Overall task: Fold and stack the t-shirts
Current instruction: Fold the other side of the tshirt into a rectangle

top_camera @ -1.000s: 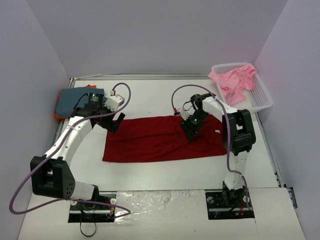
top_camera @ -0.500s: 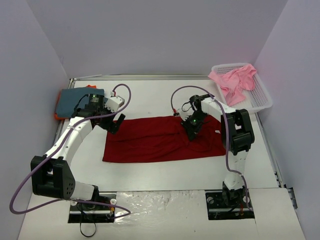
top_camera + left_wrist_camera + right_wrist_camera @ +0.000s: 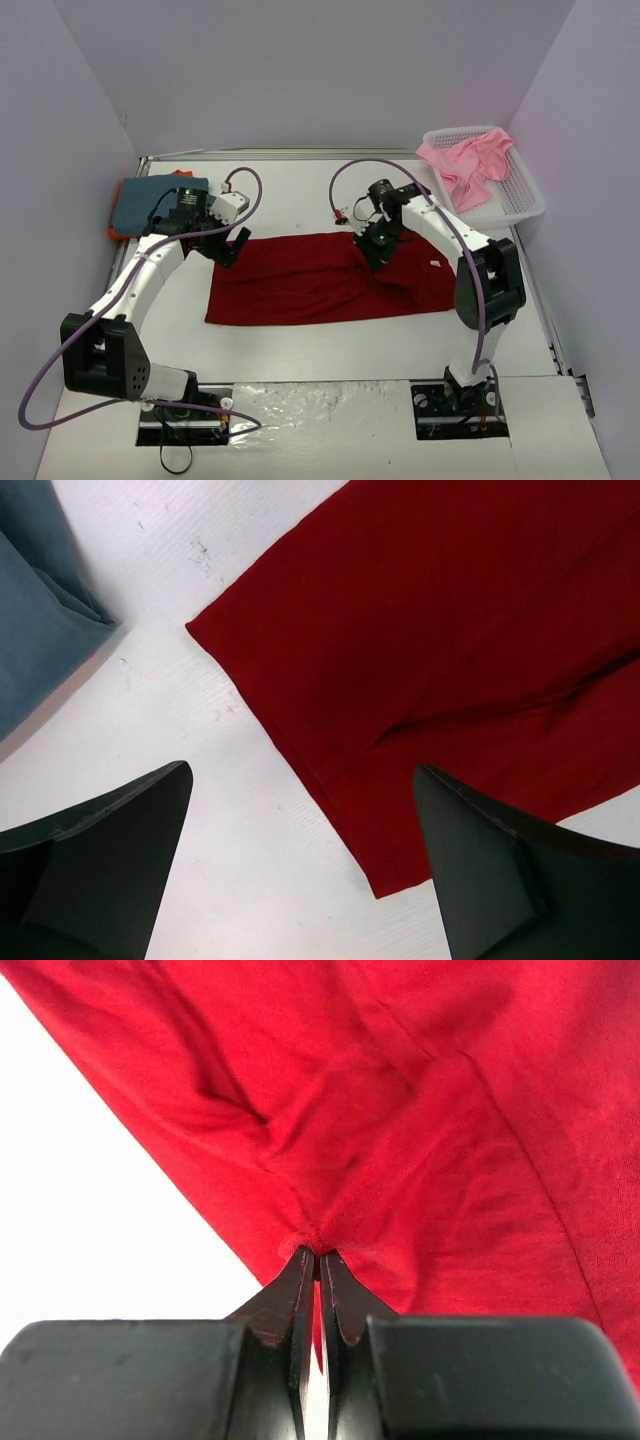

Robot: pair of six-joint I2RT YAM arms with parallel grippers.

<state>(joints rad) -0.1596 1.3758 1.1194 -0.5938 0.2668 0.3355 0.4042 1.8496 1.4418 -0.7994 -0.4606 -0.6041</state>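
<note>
White table (image 3: 330, 350) under pale purple walls. Dark red t-shirt (image 3: 320, 280) lay spread flat mid-frame. Right gripper (image 3: 371, 243) was pinched tight on that shirt toward its near edge, cloth bunched at the tips (image 3: 316, 1260). Left gripper (image 3: 232, 247) hung spread wide over the shirt's upper-left corner, holding nothing. Teal-blue t-shirt (image 3: 150, 200) sat folded upper left over an orange t-shirt (image 3: 118, 232). White basket (image 3: 520, 195) upper right held a crumpled light pink t-shirt (image 3: 465, 160).

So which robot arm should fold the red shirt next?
Probably the right. The right gripper is already pinched shut on the red shirt toward its near edge. The left gripper hangs open above the shirt's corner, holding nothing.
</note>
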